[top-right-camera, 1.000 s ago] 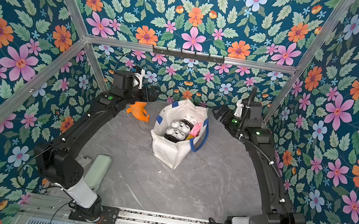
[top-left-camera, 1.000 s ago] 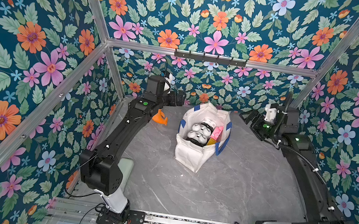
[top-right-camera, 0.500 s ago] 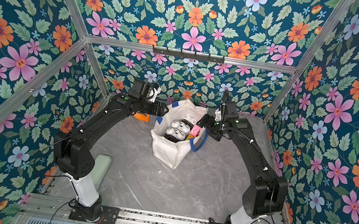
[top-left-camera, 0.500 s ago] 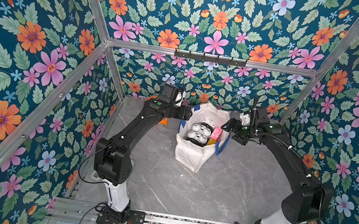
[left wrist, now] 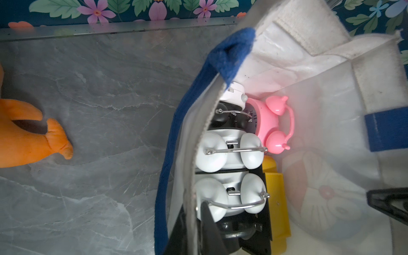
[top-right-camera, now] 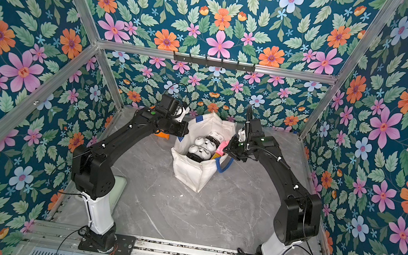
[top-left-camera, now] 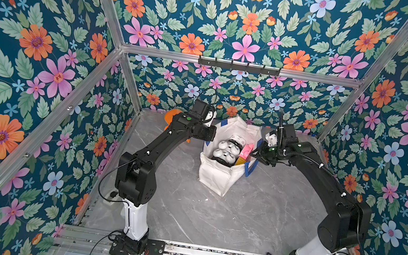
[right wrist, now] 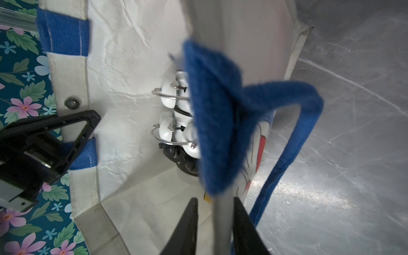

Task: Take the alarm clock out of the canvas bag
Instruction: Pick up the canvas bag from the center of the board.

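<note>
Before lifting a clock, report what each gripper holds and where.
Left gripper pinches the canvas bag at its rim. Right gripper straddles the opposite rim; grip cannot be told.

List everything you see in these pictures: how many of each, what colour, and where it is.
canvas bag: one, white with blue handles, standing open on the table
white alarm clocks: two, twin-bell, side by side inside the bag
pink alarm clock: one, inside the bag, next to them
black alarm clocks: two, inside the bag, partly hidden
yellow item: one, inside the bag, cannot tell what it is
plush toy: one, orange, on the table outside the bag, on the left arm's side
hook rack: one, black, on the back wall rail
table: one, grey marble
left gripper: one, black, shut on the bag's rim
right gripper: one, black, straddling the opposite rim, closure unclear
</note>
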Available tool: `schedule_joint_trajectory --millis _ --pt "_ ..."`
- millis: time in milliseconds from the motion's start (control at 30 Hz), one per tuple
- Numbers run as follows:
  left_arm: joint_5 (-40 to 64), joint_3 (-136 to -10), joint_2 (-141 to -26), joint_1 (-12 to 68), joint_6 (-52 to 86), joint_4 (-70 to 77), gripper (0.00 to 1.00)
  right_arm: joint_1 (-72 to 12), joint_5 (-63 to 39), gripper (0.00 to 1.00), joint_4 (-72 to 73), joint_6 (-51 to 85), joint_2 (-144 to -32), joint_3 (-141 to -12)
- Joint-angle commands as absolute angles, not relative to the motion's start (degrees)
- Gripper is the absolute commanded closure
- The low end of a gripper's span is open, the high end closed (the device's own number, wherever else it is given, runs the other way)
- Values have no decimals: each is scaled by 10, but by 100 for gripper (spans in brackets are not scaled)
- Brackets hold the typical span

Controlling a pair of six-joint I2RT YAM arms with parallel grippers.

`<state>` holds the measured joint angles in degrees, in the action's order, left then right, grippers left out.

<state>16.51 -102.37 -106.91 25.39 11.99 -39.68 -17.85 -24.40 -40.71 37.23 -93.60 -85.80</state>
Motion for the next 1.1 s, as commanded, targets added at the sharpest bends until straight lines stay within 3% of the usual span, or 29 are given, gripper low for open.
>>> schedule_joint_trajectory --millis 0,300,367,433,600,800,1067 --pt "165 -1025 -1062 260 109 -407 98 -180 -249 80 -396 367 -911 -839" --pt "130 -1026 -1016 278 93 -384 100 -180 -251 83 -360 374 -836 -751" --pt "120 -1026 -1000 284 89 -374 100 -180 -257 76 -348 378 -821 -735" --pt "104 -1026 -987 291 86 -366 100 -180 -265 59 -337 383 -809 -721" --pt "81 -1023 -963 308 71 -357 100 -179 -285 42 -313 392 -785 -705" --pt "5 -1018 -949 351 80 -351 100 -179 -325 41 -289 411 -759 -704" --pt "4 -938 -909 363 113 -282 100 -181 -333 42 -235 378 -713 -668"
